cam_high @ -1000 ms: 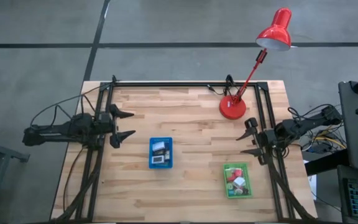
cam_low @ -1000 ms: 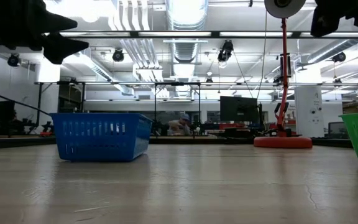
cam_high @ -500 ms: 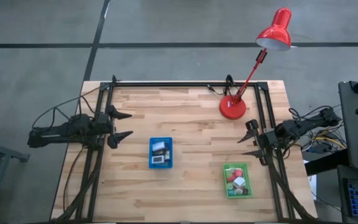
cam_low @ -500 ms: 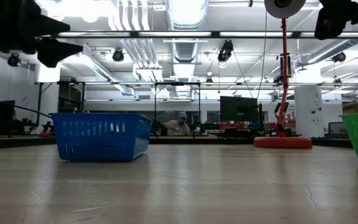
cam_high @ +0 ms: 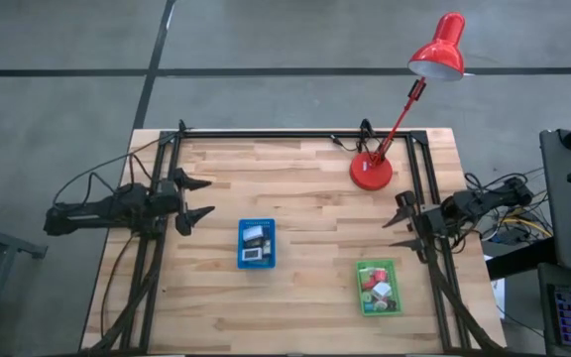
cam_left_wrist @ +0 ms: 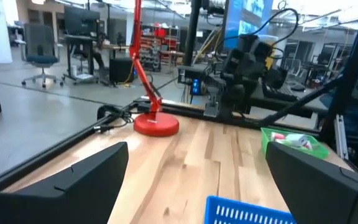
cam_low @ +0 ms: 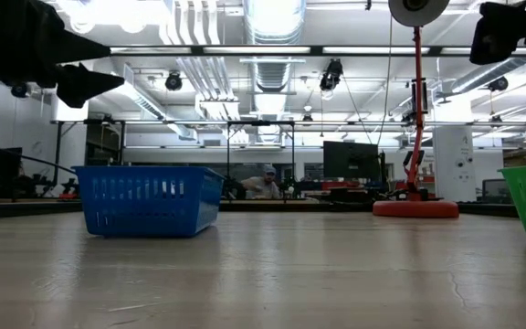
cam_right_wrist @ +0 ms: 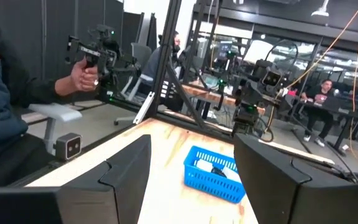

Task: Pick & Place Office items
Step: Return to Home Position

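Note:
The office items lie in two trays. White and dark pieces [cam_high: 254, 244] sit in the blue tray [cam_high: 257, 260] at mid table. Red and white pieces [cam_high: 377, 286] sit in the green tray [cam_high: 361, 297] near the front right. My left gripper [cam_high: 204, 197] hovers open at the table's left edge, pointing level toward the right. My right gripper [cam_high: 393, 220] hovers open at the right edge, pointing level toward the left. Neither has anything between its fingers. In the left wrist view the blue tray's rim [cam_left_wrist: 257, 211] and the green tray [cam_left_wrist: 294, 142] show beyond my fingers.
A red desk lamp stands with its base [cam_high: 372, 172] on the far right of the table, its arm leaning over the edge. A black frame [cam_high: 295, 134] runs along the far and side edges. A person's hand [cam_right_wrist: 86, 74] holds a device beyond the table. Bare wood lies between the trays.
My right gripper has drawn back a little toward the table's right edge, still open. The trays and their pieces have not moved.

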Controlling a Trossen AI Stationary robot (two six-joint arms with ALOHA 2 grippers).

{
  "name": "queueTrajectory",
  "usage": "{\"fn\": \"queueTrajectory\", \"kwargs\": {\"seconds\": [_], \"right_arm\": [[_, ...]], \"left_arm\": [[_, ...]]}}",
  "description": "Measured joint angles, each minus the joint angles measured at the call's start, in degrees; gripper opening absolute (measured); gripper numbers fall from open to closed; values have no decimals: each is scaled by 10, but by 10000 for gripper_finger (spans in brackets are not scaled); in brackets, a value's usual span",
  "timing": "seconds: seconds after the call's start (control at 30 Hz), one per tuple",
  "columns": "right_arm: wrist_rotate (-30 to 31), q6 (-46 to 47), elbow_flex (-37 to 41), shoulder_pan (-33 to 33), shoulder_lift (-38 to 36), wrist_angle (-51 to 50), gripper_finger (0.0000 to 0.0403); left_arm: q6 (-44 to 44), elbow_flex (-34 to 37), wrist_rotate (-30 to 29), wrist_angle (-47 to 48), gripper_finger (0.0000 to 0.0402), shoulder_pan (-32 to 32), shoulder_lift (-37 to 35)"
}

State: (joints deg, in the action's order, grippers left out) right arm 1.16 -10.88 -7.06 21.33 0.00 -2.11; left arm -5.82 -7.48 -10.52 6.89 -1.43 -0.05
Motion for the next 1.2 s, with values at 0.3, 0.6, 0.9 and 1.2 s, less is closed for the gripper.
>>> {"fn": "queueTrajectory", "kwargs": {"seconds": [0.3,0.6,0.9,1.2], "right_arm": [[-2,-24,64,-6,0,141,224],[3,21,65,-38,1,84,224],[-3,31,65,-147,1,57,224],[-117,38,65,-283,1,53,224]], "left_arm": [[-15,17,-15,-39,385,0,0],[-2,54,-37,-60,385,0,0],[9,57,-52,-57,385,-1,0],[11,58,-54,-57,385,-4,6]]}}
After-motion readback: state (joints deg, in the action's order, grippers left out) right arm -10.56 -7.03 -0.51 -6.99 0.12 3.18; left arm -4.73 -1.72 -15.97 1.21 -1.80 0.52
